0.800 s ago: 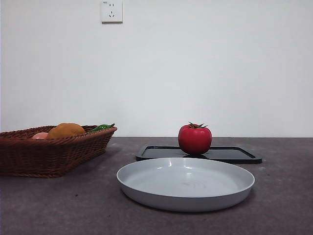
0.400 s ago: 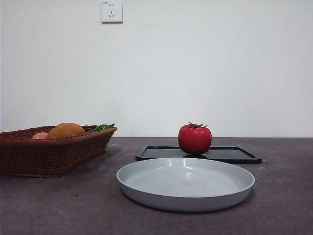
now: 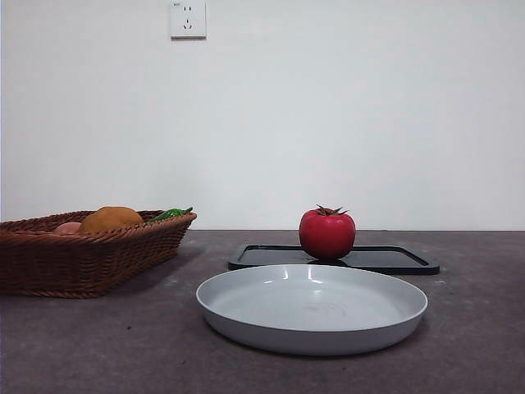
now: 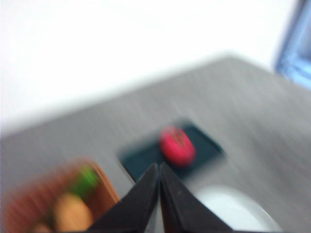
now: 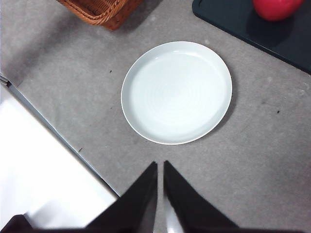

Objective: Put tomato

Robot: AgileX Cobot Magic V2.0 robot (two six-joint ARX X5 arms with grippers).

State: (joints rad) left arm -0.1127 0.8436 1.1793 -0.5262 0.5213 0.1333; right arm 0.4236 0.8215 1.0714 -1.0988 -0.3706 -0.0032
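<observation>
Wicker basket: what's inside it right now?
Above the wicker basket's rim show an orange-brown rounded item, a pale pinkish item and something green. The basket's side hides anything lower.

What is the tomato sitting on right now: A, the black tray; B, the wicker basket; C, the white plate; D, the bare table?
A: the tomato rests on the black tray behind the white plate, which holds nothing; the right wrist view shows the same.

White wall (image 3: 328, 123), socket (image 3: 187, 18), grey tabletop (image 3: 98, 345)
</observation>
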